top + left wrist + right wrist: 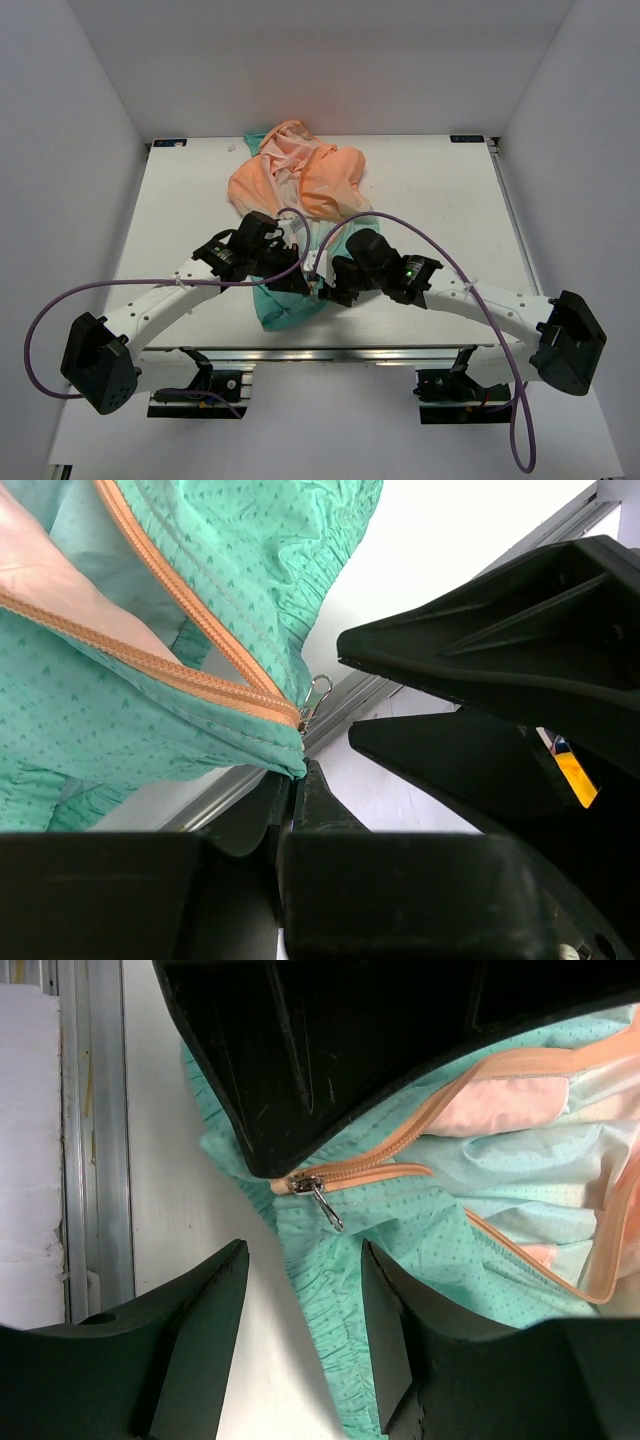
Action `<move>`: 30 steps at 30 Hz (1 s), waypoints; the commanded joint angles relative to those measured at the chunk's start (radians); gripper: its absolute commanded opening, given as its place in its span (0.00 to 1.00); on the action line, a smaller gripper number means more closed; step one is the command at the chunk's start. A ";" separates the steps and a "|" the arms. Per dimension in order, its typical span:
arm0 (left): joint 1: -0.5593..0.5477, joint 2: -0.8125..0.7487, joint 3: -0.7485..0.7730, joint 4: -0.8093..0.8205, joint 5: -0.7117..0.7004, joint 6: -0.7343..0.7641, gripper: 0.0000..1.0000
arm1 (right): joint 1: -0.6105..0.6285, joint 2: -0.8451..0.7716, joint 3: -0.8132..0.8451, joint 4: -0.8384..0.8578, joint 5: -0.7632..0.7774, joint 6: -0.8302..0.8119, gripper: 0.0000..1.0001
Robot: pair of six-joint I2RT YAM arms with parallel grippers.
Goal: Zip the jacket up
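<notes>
While the table (180, 200) carries the crumpled jacket (300, 180), teal hem toward the arms, the left gripper (290, 780) pinches that hem beside the zipper (380, 1172); the right gripper (300, 1260) stands spread near the small metal pull (325, 1203).

I'm seeing plain pale walls (70, 110) closing in three sides | white table (450, 190) sitting under soft, even light | metal rail (330, 353) running along its near edge

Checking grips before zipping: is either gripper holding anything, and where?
The left gripper pinches the jacket at its teal bottom hem beside the zipper slider; the right gripper is open, empty.
</notes>
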 commanded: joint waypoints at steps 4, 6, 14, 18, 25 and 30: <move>-0.006 -0.023 -0.001 0.017 0.038 0.020 0.00 | -0.009 0.008 0.034 0.051 -0.028 -0.025 0.55; -0.006 -0.026 0.000 0.018 0.040 0.023 0.00 | -0.011 0.017 0.040 0.051 -0.028 -0.030 0.54; -0.006 -0.018 -0.003 0.022 0.047 0.027 0.00 | -0.011 0.046 0.060 0.068 -0.041 -0.045 0.53; -0.006 -0.017 -0.004 0.015 0.047 0.027 0.00 | -0.011 0.054 0.069 0.074 -0.034 -0.045 0.52; -0.006 -0.018 -0.001 0.012 0.040 0.027 0.00 | -0.011 0.063 0.088 0.051 -0.072 -0.060 0.49; -0.006 -0.018 0.000 0.015 0.040 0.024 0.00 | -0.013 0.096 0.105 0.021 -0.077 -0.060 0.48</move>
